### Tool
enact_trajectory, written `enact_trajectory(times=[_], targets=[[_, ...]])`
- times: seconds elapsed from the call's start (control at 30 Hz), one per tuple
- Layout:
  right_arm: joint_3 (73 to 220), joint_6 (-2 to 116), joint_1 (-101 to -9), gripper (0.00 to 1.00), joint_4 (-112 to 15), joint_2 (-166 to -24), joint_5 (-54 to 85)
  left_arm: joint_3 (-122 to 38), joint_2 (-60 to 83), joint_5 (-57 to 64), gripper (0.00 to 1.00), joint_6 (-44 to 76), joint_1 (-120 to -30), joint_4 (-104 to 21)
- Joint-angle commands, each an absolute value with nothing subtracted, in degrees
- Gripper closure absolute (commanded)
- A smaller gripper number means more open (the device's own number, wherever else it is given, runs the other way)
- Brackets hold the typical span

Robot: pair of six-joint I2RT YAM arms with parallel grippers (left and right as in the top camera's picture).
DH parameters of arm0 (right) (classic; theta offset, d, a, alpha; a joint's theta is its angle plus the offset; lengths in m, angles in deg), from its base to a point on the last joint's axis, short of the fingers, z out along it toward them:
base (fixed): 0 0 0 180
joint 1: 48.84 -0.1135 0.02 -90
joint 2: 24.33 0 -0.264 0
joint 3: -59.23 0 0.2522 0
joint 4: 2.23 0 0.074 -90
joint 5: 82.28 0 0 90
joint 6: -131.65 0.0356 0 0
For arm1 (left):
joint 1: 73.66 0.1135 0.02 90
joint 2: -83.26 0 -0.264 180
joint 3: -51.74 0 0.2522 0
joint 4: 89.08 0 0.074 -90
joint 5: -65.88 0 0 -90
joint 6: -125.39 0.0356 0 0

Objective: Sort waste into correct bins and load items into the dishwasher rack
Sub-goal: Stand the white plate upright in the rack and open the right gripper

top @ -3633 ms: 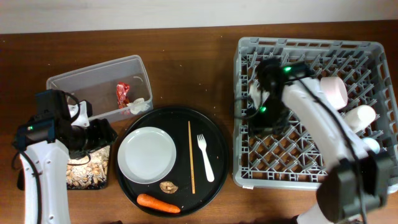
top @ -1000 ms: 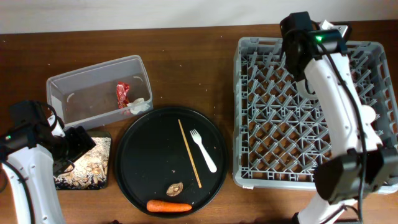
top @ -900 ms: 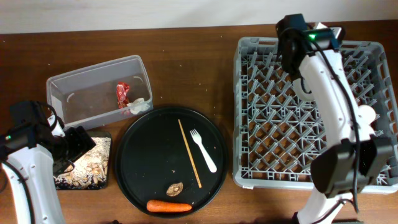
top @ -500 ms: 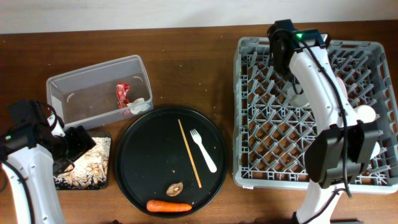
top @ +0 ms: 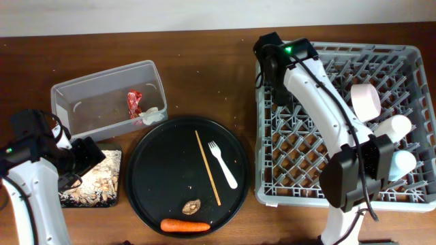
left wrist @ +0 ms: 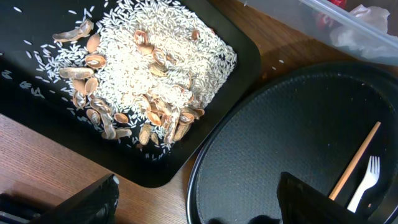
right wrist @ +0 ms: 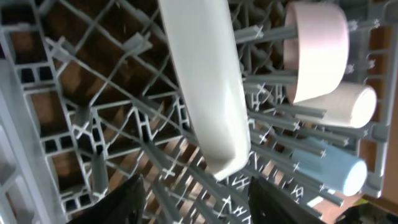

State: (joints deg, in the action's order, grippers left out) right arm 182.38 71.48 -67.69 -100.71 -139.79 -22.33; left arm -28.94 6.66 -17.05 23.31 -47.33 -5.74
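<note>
Wooden tabletop (top: 204, 68) — plate (right wrist: 205, 93), bowl (top: 366, 101), white cup (top: 395, 127), blue cup (top: 402, 163) racked; fork (top: 225, 165), stick (top: 208, 167), carrot (top: 184, 226), lump (top: 191, 205) pending — left gripper (left wrist: 196, 193), right gripper (right wrist: 196, 199) spread, empty.

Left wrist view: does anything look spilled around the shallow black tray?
The rice and shells sit heaped inside the black tray, stray grains across its floor. A few pale specks lie on the table beside it.

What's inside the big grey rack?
In the rack: a white plate standing on edge, and a pink bowl, a white cup and a light-blue cup on their sides along the right. From above, the right arm hides whatever lies under it.
</note>
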Motion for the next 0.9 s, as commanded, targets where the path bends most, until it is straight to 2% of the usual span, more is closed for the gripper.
enact_trajectory(times=[0.0, 0.13, 0.2, 0.3, 0.5, 0.7, 0.87], targets=[[182.84, 70.58, -67.58, 0.41, -101.22, -135.41, -17.41, -28.59, 7.1, -16.42, 0.19, 22.57, -47.12, -5.85], [182.84, 58.69, -67.58, 0.41, -99.53, -127.76, -4.99, -28.59, 7.1, -16.42, 0.19, 22.57, -47.14, -5.85], [182.84, 48.24, -67.65, 0.37, -99.62, -124.88, 8.05, -28.59, 7.1, -16.42, 0.19, 22.57, -47.14, -5.85], [182.82, 39.8, -68.57, 0.37, -103.1, -124.11, 20.91, -28.59, 7.1, -16.42, 0.19, 22.57, -47.14, -5.85], [176.87, 41.05, -76.76, 0.37, -100.8, -125.38, 21.65, -28.59, 7.1, -16.42, 0.19, 22.57, -47.14, -5.85], [160.63, 47.3, -85.51, 0.37, -82.62, -125.51, 20.58, -28.59, 7.1, -16.4, 0.19, 22.55, -47.14, -5.85], [148.22, 51.98, -88.76, 0.35, -64.15, -126.08, 13.23, -28.59, 7.1, -16.4, 0.18, 22.57, -47.14, -5.82]])
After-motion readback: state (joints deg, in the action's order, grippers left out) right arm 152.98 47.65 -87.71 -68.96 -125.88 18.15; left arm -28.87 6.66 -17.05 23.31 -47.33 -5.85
